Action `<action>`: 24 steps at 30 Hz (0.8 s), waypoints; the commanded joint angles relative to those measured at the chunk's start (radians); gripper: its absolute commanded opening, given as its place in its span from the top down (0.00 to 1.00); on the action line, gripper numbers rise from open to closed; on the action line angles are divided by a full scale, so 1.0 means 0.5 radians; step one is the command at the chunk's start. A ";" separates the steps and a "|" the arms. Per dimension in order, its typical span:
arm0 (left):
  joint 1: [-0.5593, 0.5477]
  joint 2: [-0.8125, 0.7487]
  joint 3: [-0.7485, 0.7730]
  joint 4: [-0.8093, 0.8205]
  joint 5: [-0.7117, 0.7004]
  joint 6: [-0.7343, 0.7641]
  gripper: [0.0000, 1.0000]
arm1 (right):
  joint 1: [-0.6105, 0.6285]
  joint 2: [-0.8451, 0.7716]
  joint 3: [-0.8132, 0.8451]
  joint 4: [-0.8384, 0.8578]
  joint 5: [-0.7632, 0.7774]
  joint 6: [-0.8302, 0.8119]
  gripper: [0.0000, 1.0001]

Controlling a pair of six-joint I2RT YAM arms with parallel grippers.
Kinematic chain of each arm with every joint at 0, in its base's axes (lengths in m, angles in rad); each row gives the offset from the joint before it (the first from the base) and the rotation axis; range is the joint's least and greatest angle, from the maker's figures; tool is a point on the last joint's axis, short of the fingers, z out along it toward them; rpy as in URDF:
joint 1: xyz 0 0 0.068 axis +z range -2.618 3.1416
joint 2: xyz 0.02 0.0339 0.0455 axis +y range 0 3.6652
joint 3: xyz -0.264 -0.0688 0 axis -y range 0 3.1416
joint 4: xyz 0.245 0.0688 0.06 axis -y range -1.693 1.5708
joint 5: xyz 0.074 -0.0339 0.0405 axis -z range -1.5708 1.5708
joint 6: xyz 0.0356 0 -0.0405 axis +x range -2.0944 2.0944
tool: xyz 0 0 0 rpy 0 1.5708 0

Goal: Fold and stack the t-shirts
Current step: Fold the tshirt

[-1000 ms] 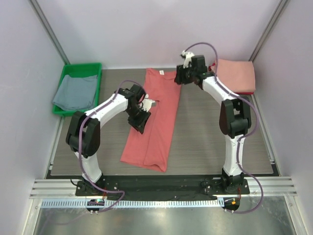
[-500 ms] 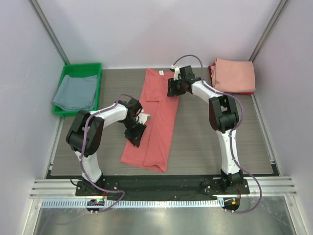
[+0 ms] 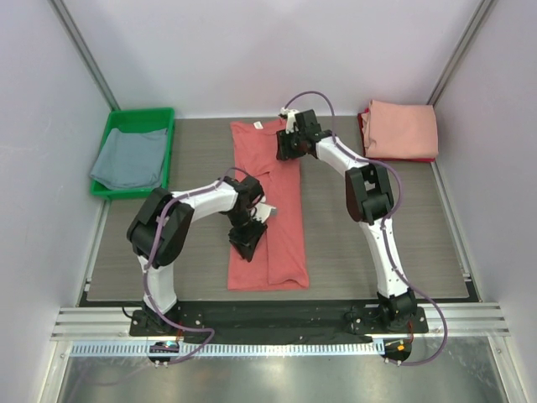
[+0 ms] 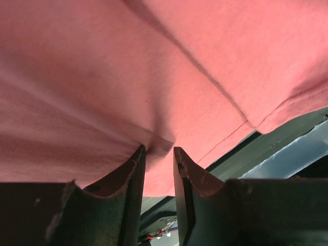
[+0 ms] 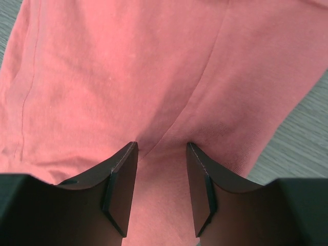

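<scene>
The coral-red t-shirt (image 3: 289, 218) lies lengthwise down the table's middle, folded into a narrow strip, with its white neck label at the far end. My left gripper (image 3: 249, 241) sits low on its left half, jaws nearly closed with the tips pressed on the cloth (image 4: 154, 61). My right gripper (image 3: 288, 147) is at the shirt's far right part, jaws part open and pressed into the cloth (image 5: 128, 61). The folded pale pink t-shirt (image 3: 404, 128) lies at the far right. The grey-blue t-shirt (image 3: 127, 158) lies in the tray.
The green plastic tray (image 3: 138, 115) stands at the far left corner. A red cloth edge shows under the pink shirt's left side. Pale walls with metal posts close in the table at the back and both sides.
The coral-red shirt has swung from slanted to straight: its far end moved left with my right gripper, and its near end moved right with my left gripper.
</scene>
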 commanded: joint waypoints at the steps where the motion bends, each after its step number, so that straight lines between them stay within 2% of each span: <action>1: -0.090 0.121 -0.067 0.128 -0.045 0.031 0.70 | 0.013 0.106 0.073 -0.019 0.119 -0.028 0.51; 6: -0.065 -0.065 -0.082 0.082 -0.189 0.019 0.71 | 0.013 -0.041 -0.040 -0.019 0.144 -0.038 0.51; 8: -0.025 -0.304 -0.070 0.045 -0.275 -0.002 0.68 | 0.013 -0.148 -0.129 -0.016 0.144 -0.041 0.51; 12: 0.054 -0.777 0.093 -0.071 -0.535 -0.195 0.62 | 0.013 -0.617 -0.350 0.045 0.135 -0.041 0.50; 13: 0.076 -0.848 0.193 -0.102 -0.585 -0.260 0.59 | 0.013 -0.840 -0.423 0.066 0.138 -0.026 0.50; 15: 0.149 -1.016 0.277 -0.102 -0.729 -0.416 0.40 | 0.013 -1.041 -0.684 0.103 0.120 0.112 0.49; 17: 0.177 -1.060 0.357 -0.120 -0.851 -0.728 0.31 | 0.007 -1.305 -0.992 0.097 0.068 0.274 0.49; 19: 0.245 -1.036 0.384 -0.178 -0.843 -0.934 0.26 | 0.001 -1.474 -1.233 0.070 -0.049 0.520 0.48; 21: 0.321 -1.075 0.293 -0.100 -0.843 -0.999 0.24 | 0.001 -1.707 -1.613 0.073 -0.183 0.716 0.48; 24: 0.483 -1.075 0.094 -0.084 -0.586 -1.089 0.22 | -0.008 -2.023 -2.110 0.091 -0.261 0.870 0.48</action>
